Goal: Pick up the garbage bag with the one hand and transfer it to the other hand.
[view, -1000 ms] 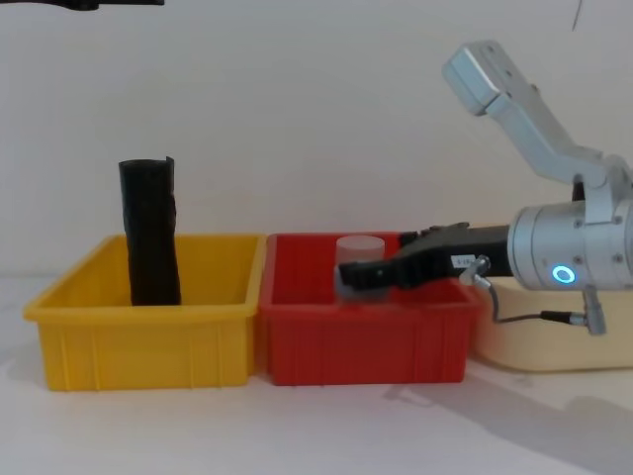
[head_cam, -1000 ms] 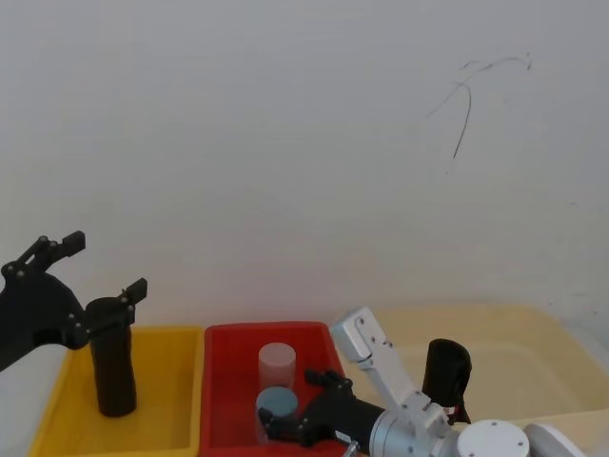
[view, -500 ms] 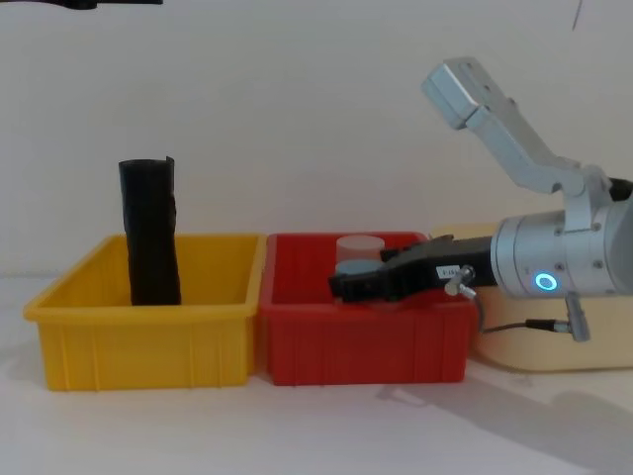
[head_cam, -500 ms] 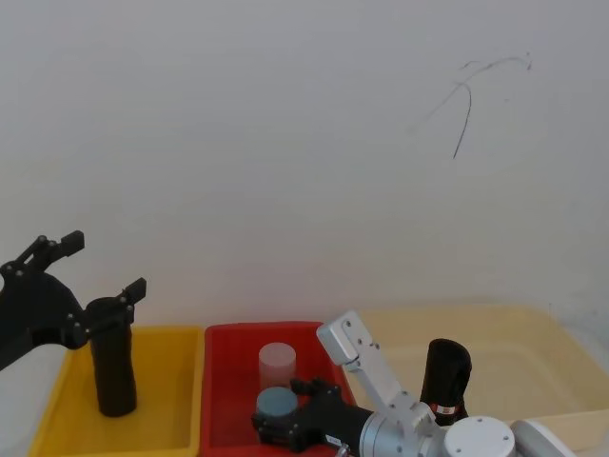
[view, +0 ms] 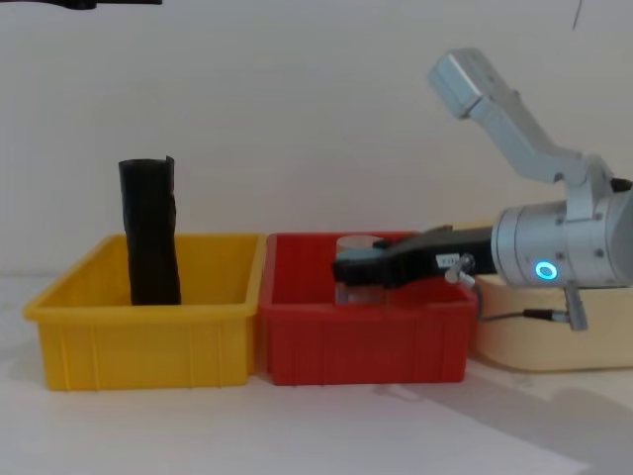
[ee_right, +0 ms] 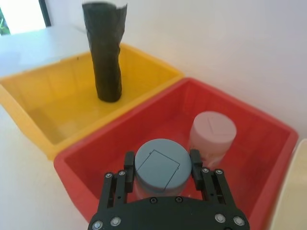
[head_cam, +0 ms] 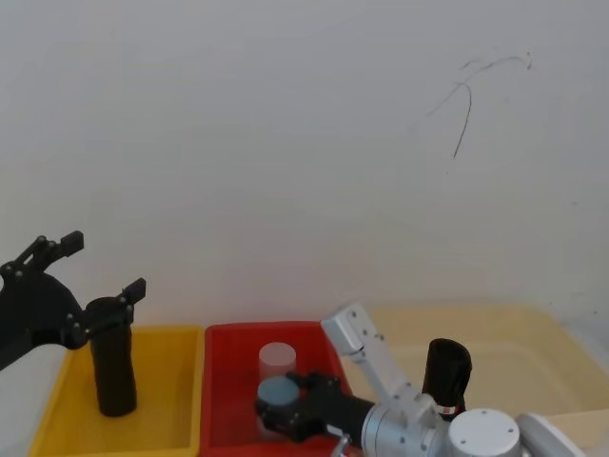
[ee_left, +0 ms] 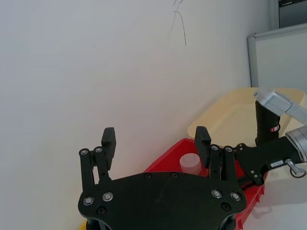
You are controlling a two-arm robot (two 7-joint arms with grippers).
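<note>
The right tool (view: 344, 269) is being carried over the red bin (head_cam: 224, 381), and it is now being held a little higher than half a second ago, with its tip about as far from the yellow bin (head_cam: 162, 390) as before. In the right wrist view its two fingers (ee_right: 128, 160) are being pressed against both sides of a grey cylinder (ee_right: 158, 165), so the tool is judged to be clenched on that cylinder. In the head view the cylinder is also being seen slightly higher than before, which suggests that it is being lifted with the tool. A pale translucent cylinder (ee_right: 213, 132) is being left standing just beside it in the same bin.

The garbage bag (head_cam: 446, 373), with its red-and-white label near the lower end, is being left upright in the cream bin (head_cam: 533, 333), behind the right arm and apart from the tool. It is not being touched by either tool and is not being moved.

The left tool (head_cam: 105, 264) is being kept in the same place, released and wide, above the yellow bin and near the top of the unlabelled black roll (head_cam: 112, 371).

For the task this means that the picking up of the grey cylinder is already under way: the working tool is being kept clenched on it and is lifting it.
</note>
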